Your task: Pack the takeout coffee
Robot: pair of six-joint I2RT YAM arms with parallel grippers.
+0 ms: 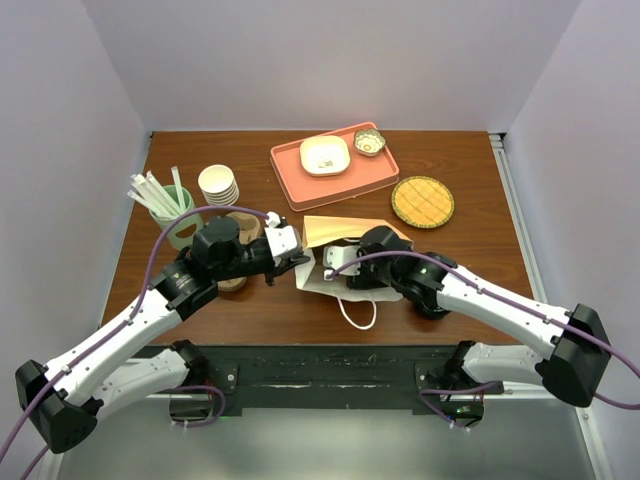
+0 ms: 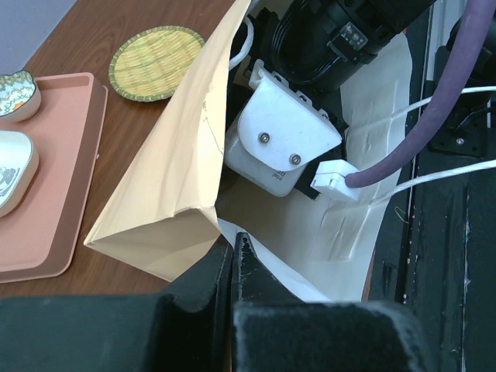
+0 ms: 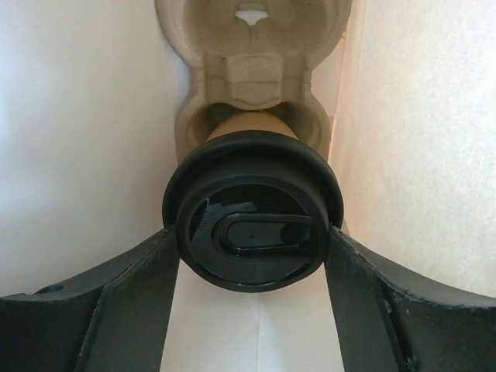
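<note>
1. Two jaws of my right gripper (image 3: pixel 252 240) stand wide apart and hold the takeout coffee (image 3: pixel 252 221) by its black lid, at 9 and 3 o'clock.
2. The coffee is inside the brown paper bag (image 2: pixel 170 155), with its cup in a pulp carrier (image 3: pixel 252 77) at 12 o'clock.
3. My left gripper (image 2: pixel 234 260) is fully closed at the bag's edge. Whether paper is between its jaws, I cannot tell.
</note>
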